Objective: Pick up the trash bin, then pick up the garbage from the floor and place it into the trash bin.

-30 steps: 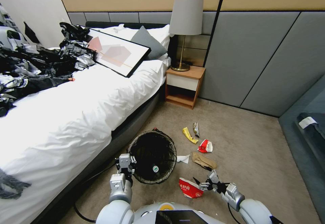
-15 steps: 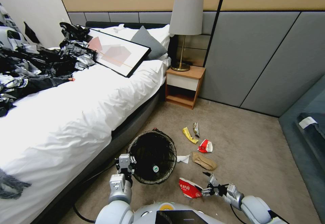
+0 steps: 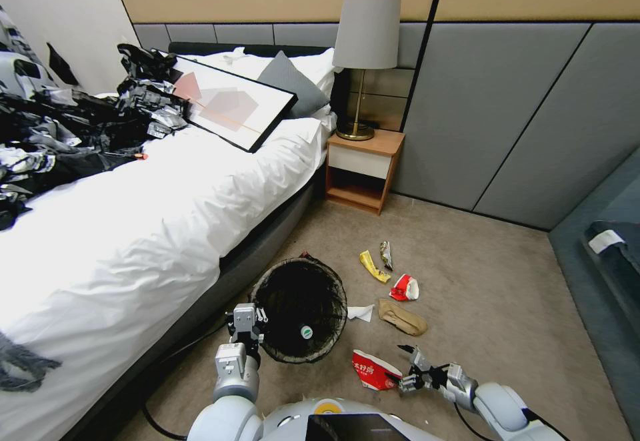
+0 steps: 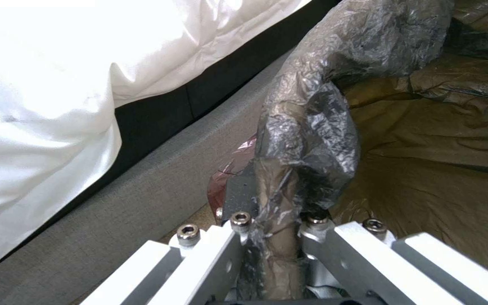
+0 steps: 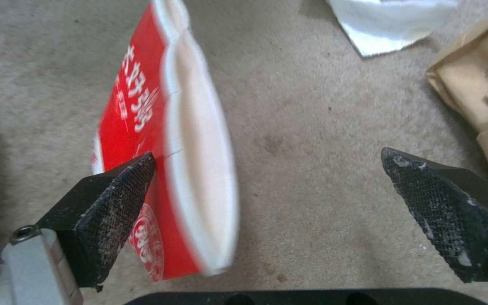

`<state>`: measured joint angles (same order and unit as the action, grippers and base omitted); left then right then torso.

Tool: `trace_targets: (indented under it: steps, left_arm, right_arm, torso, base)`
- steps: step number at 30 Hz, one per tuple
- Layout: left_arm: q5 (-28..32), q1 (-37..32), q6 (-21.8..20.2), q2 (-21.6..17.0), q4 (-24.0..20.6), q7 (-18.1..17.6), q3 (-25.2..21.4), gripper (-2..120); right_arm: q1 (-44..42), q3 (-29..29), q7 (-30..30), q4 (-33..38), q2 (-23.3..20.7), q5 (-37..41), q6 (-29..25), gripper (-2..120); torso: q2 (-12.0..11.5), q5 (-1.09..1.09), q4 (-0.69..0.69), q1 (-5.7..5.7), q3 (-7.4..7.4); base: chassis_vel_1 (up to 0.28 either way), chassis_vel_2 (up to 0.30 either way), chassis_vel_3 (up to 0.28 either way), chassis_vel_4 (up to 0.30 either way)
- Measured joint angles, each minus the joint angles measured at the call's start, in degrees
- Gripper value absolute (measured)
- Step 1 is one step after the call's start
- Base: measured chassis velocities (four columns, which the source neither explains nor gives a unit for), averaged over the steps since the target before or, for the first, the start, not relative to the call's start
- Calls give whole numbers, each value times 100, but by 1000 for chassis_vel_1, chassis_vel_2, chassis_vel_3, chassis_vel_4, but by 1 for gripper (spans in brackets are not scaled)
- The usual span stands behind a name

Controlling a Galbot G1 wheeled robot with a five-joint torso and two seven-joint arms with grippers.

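Fingers of your right gripper (image 5: pixel 267 190) stand wide apart around the red-and-white paper pack (image 5: pixel 165 161) on the carpet (image 5: pixel 323 106), one pad (image 5: pixel 117 199) touching it. It looks light and crushable, so pinch across its flattened rim. Your left gripper (image 4: pixel 272 231) clamps the trash bin (image 3: pixel 300 307) by its bagged rim beside the bed (image 3: pixel 133 227).

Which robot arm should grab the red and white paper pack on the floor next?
Probably the right. The right gripper is open and down at the red-and-white pack, with the pack between its fingers. The left gripper is busy, shut on the rim of the trash bin.
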<state>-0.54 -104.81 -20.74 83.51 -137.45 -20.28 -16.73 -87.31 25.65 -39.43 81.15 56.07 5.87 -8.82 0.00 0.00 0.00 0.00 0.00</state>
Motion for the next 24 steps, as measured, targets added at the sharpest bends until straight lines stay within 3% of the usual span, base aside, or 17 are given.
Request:
trace_targets:
  steps: [6, 11, 13, 24]
  left_arm:
    - [0, -8, -4, 0, -13, -6, -14, 0]
    - [0, -17, -6, 4, -15, -10, -14, 0]
    - [0, -18, -6, 5, -16, -12, -16, 0]
    - [-1, -8, -8, 9, -18, -17, 9, 0]
  right_arm:
    - [190, -116, -5, -262, 162, -78, -41, 99]
    - [250, -179, -39, -359, 251, -128, -68, 85]
    - [264, -198, -68, -392, 288, -153, -83, 72]
    - [259, -178, -157, -434, 373, -189, -120, 36]
  torso:
    - [0, 0, 0, 0, 0]
    - [0, 0, 0, 0, 0]
    - [0, 0, 0, 0, 0]
    - [0, 0, 0, 0, 0]
  base:
    - [0, 0, 0, 0]
    - [0, 0, 0, 0]
    - [0, 0, 0, 0]
    - [0, 0, 0, 0]
